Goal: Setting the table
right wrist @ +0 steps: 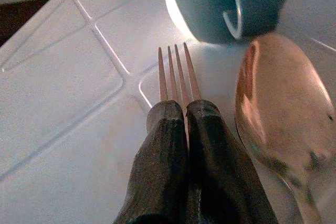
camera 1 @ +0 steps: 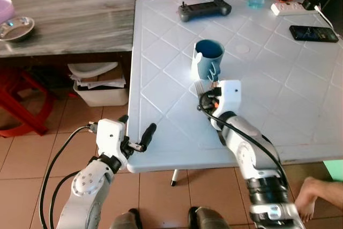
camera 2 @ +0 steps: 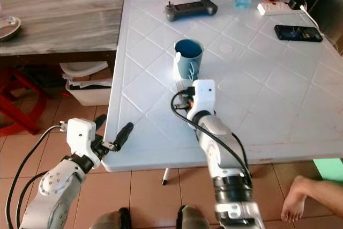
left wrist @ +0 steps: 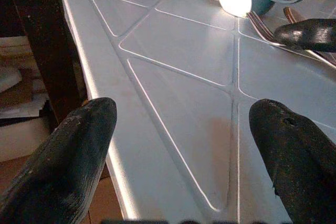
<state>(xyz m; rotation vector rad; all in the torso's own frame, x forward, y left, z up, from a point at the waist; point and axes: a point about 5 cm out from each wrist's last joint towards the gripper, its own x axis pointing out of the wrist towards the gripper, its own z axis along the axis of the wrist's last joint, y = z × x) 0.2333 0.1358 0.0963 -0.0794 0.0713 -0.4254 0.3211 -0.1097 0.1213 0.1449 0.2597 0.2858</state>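
Right claw [right wrist: 181, 111], fingers pressed together on a fork [right wrist: 176, 74] beside the blue mug [camera 1: 208, 57] and spoon [right wrist: 278, 108]; careless lowering risks nudging either; left claw [camera 1: 136, 132] spread at the table [camera 1: 278, 111] edge.

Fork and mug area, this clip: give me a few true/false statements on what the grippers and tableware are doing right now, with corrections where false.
1. The right gripper is shut on the fork. True.
2. The fork's tines point away from the blue mug. False: they point toward the mug's base.
3. A spoon lies beside the fork, near the mug's handle. True.
4. The left gripper holds a plate. False: its fingers are open and hold nothing, at the near left edge of the white table.
5. The mug lies tipped on its side. False: it stands upright.
6. A black phone lies on the table's far right. True.
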